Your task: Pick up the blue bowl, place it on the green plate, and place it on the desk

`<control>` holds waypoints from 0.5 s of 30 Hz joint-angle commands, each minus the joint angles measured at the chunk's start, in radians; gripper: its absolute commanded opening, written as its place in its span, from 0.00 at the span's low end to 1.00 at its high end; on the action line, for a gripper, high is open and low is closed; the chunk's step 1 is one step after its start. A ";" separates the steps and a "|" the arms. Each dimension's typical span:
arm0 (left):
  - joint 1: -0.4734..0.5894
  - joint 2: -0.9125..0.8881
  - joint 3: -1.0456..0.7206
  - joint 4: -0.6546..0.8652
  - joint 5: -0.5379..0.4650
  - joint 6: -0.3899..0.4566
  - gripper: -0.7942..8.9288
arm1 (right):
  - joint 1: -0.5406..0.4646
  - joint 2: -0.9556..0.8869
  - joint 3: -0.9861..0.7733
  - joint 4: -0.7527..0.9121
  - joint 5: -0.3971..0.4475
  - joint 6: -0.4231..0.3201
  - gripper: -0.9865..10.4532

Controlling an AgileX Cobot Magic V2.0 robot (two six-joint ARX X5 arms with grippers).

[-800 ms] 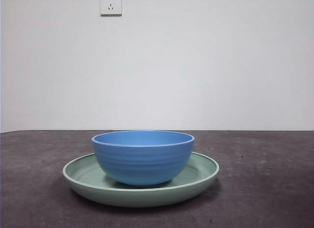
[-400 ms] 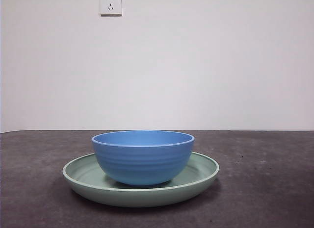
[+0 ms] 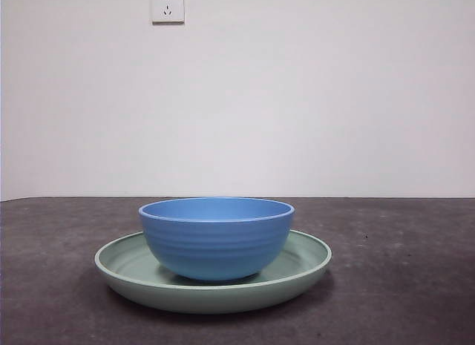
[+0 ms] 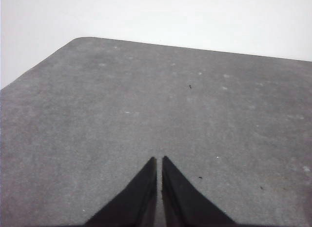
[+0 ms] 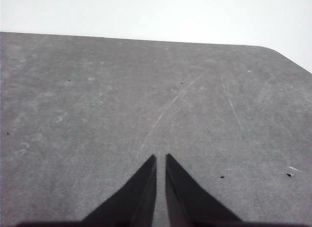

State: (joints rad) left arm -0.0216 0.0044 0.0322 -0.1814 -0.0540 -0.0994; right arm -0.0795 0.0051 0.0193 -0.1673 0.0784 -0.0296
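Observation:
The blue bowl (image 3: 216, 237) stands upright inside the green plate (image 3: 304, 267), and the plate rests on the dark desk (image 3: 401, 286), in the middle of the front view. No arm shows in that view. My left gripper (image 4: 159, 159) is shut over bare desk (image 4: 146, 105), holding nothing. My right gripper (image 5: 161, 157) is likewise shut above bare desk (image 5: 122, 100) with nothing in it. Neither wrist view shows the bowl or the plate.
A white wall rises behind the desk, with a power socket (image 3: 168, 5) high on it. A rounded desk corner (image 4: 80, 40) shows in the left wrist view and another corner (image 5: 273, 50) in the right wrist view.

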 commanded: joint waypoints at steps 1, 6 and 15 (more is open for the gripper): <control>0.002 -0.001 -0.020 -0.006 -0.003 -0.007 0.10 | -0.002 -0.002 -0.008 0.010 0.001 -0.005 0.11; 0.002 -0.001 -0.020 -0.006 -0.003 -0.007 0.10 | -0.002 -0.002 -0.008 0.010 0.001 -0.005 0.11; 0.002 -0.001 -0.020 -0.006 -0.003 -0.007 0.10 | -0.002 -0.002 -0.008 0.010 0.001 -0.005 0.11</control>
State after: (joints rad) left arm -0.0216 0.0044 0.0322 -0.1814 -0.0540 -0.0994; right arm -0.0795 0.0051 0.0193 -0.1673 0.0784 -0.0296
